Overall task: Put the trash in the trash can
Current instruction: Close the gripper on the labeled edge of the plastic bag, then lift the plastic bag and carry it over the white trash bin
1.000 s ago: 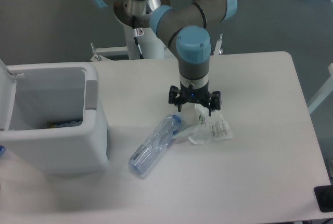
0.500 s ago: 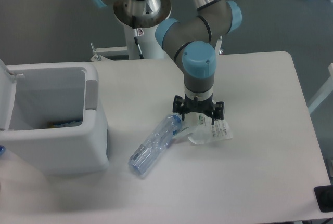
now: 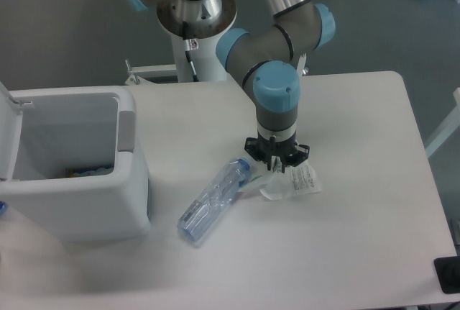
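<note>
claw (image 3: pixel 277 168): points straight down over the far end of the wrapper, low on the surface; the fingers look drawn in around the plastic, but whether they pinch it or only frame it I cannot tell
wrapper (image 3: pixel 293 180): crumpled clear plastic with a white printed label, lying on the surface (image 3: pixel 345 238) right of the bottle's cap, its upper left part under the claw; judged to be the piece chosen to go first
bottle (image 3: pixel 214 201): clear, blue cap, lying on its side at a slant, cap end toward the wrapper and just beside it, base toward the near edge; nothing holds it
trash can (image 3: pixel 79 173): large white bin at the left, well apart from both pieces, lid swung up and open so things can be dropped in from above
hidden: the fingertips are lost behind the wrist and the folds of plastic; something small and blue-yellow lies at the bottom of the trash can, too dim to name; the lid is cut off by the left edge
</note>
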Motion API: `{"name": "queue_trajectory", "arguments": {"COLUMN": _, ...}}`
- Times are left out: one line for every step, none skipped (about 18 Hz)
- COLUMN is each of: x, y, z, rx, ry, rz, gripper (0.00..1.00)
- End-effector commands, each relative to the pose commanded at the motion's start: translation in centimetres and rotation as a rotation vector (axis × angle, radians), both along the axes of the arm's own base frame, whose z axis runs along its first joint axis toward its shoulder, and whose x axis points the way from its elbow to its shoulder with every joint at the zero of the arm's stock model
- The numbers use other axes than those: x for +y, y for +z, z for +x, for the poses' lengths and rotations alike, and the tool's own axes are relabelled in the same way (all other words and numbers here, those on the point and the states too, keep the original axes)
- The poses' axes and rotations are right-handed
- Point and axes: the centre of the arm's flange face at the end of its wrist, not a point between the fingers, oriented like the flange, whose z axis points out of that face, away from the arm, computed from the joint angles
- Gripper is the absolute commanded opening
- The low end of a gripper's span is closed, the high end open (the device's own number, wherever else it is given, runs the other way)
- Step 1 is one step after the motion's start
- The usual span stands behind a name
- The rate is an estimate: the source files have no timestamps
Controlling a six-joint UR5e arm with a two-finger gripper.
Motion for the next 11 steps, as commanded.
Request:
{"name": "queue_trajectory", "arguments": {"x": 0.0, "y": 0.1, "z": 0.0, "rx": 0.002, "ry": 0.0, "rz": 0.0, "gripper": 0.0}}
{"name": "queue_trajectory", "arguments": {"x": 0.0, "y": 0.2, "z": 0.0, "rx": 0.001, "ry": 0.0, "rz": 0.001, "gripper": 0.0}}
{"name": "queue_trajectory", "arguments": {"x": 0.0, "y": 0.3, "z": 0.0, "rx": 0.002, "ry": 0.001, "rz": 0.005, "gripper": 0.0}}
{"name": "queue_trajectory", "arguments": {"x": 0.1, "y": 0.7, "z": -0.2, "rx": 0.008, "ry": 0.001, "rz": 0.009, "gripper": 0.0}}
{"name": "queue_trajectory", "arguments": {"x": 0.2, "y": 1.6, "z": -0.5, "rx": 0.023, "ry": 0.008, "rz": 0.024, "gripper": 0.0}}
{"name": "queue_trajectory", "arguments": {"x": 0.5, "y": 3.3, "z": -0.6, "rx": 0.043, "ry": 0.011, "rz": 0.052, "gripper": 0.0}}
{"name": "queue_trajectory", "arguments": {"x": 0.8, "y": 5.5, "z": -0.6, "rx": 0.06, "ry": 0.014, "rz": 0.101, "gripper": 0.0}}
{"name": "queue_trajectory", "arguments": {"x": 1.1, "y": 8.2, "z": -0.6, "rx": 0.068, "ry": 0.036, "rz": 0.178, "gripper": 0.0}}
{"name": "queue_trajectory", "arguments": {"x": 1.3, "y": 11.6, "z": -1.1, "rx": 0.06, "ry": 0.087, "rz": 0.298, "gripper": 0.0}}
{"name": "queue_trajectory", "arguments": {"x": 1.3, "y": 13.6, "z": -1.4, "rx": 0.052, "ry": 0.113, "rz": 0.364, "gripper": 0.0}}
{"name": "queue_trajectory", "arguments": {"x": 1.4, "y": 15.5, "z": -1.3, "rx": 0.048, "ry": 0.134, "rz": 0.421, "gripper": 0.0}}
